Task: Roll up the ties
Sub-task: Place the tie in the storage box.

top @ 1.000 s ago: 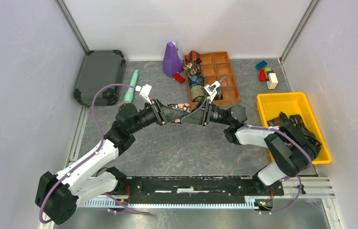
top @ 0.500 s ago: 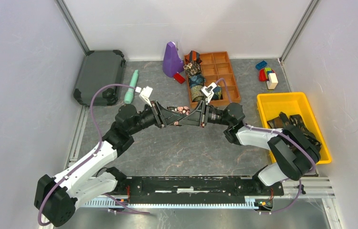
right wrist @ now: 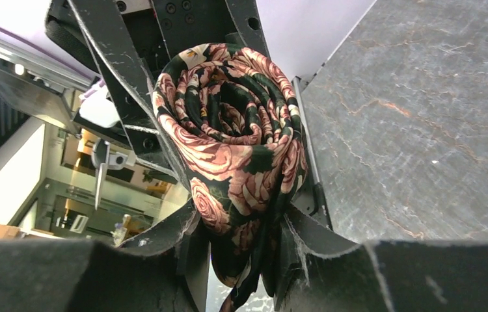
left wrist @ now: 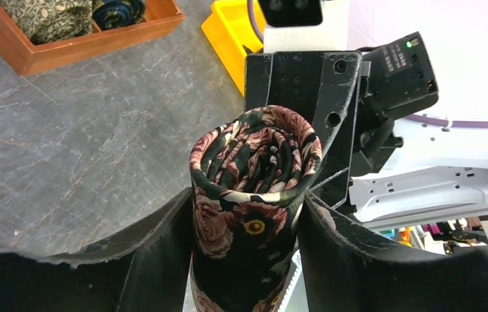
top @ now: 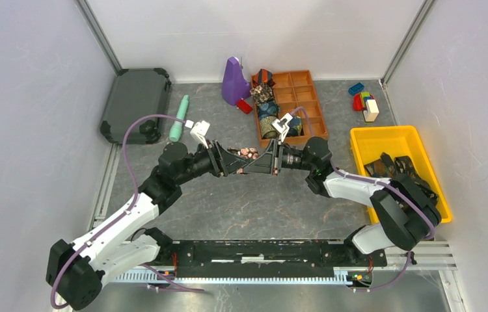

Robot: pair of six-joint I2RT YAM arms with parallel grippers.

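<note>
I hold the rolled dark rose-patterned fabric tie at the overhead frame's centre, pinched by both my left gripper and right gripper, and an uneven release could let its coils spring loose.

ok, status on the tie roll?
Left pincer and right pincer both gripping the tie. Tie rolled up, mid-table. Nothing seen between it and the tray.
</note>
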